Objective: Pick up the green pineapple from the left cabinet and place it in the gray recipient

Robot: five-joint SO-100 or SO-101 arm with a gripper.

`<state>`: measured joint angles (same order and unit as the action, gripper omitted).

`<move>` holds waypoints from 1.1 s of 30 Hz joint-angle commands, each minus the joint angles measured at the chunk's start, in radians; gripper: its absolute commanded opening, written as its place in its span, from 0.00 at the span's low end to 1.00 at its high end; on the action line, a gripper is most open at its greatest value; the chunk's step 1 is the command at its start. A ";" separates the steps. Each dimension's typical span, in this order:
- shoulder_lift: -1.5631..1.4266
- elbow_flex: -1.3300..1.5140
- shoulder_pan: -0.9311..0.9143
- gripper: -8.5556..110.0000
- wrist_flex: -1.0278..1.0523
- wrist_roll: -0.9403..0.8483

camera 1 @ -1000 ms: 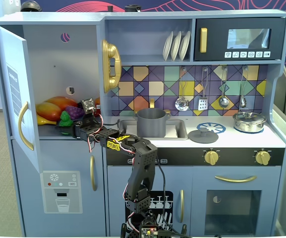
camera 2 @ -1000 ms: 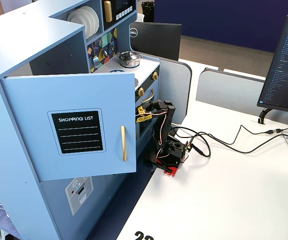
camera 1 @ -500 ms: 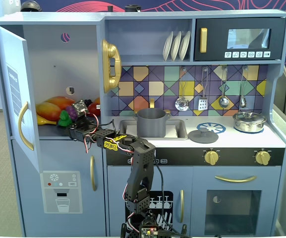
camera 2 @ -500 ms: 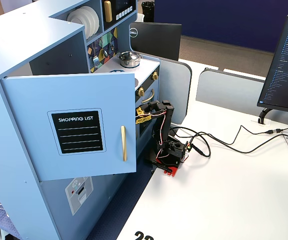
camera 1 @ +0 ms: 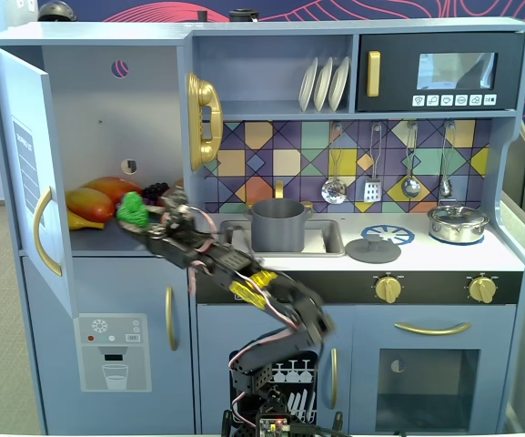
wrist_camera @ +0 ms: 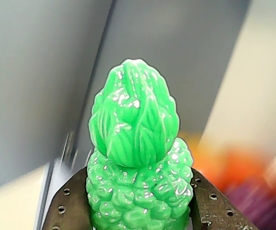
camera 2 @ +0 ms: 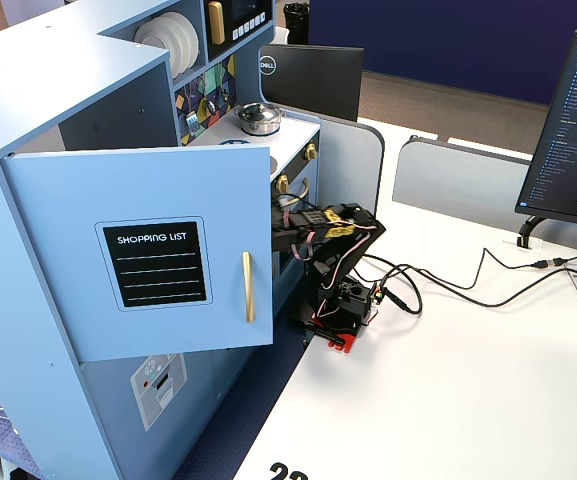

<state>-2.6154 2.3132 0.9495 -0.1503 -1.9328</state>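
Starting at the far left of a fixed view, the left cabinet [camera 1: 98, 118] has its door swung wide open, and on its shelf sit an orange-yellow fruit [camera 1: 98, 202] and some dark grapes [camera 1: 156, 191] at the back. Right at the shelf's front edge is the green pineapple [camera 1: 133, 209], and the gripper [camera 1: 144, 215] is clamped on it. The wrist view confirms this nicely: both dark fingers [wrist_camera: 68, 208] hug the pineapple's bumpy body low down, with the leafy crown poking out past them. So I'd say the grab is done and the carry is what matters now. Moving right, the gray recipient [camera 1: 277, 224] stands in the sink area, well apart from the cabinet. My tip: back straight out of the cabinet first so nothing clips the wall with the gold phone [camera 1: 203, 118], lift enough to clear the pot's rim, then swing over and only let go once the pineapple is centred above the opening. Its bumpy plastic looks slippery, so go smoothly.
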 commanded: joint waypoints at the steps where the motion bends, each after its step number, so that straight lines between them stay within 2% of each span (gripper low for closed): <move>1: -0.190 0.072 -0.101 0.07 -0.124 -0.005; 7: -0.261 0.054 -0.287 0.07 -0.192 0.032; 16: -0.250 -0.041 -0.658 0.07 -0.150 0.225; 20: -0.196 -0.123 -0.808 0.07 -0.052 0.310; 25: -0.080 -0.249 -0.977 0.07 0.189 0.359; 29: 0.029 -0.356 -1.025 0.07 0.388 0.368; 33: 0.153 -0.456 -1.026 0.07 0.479 0.393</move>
<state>-2.5495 1.9926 -0.0629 0.2592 -1.5708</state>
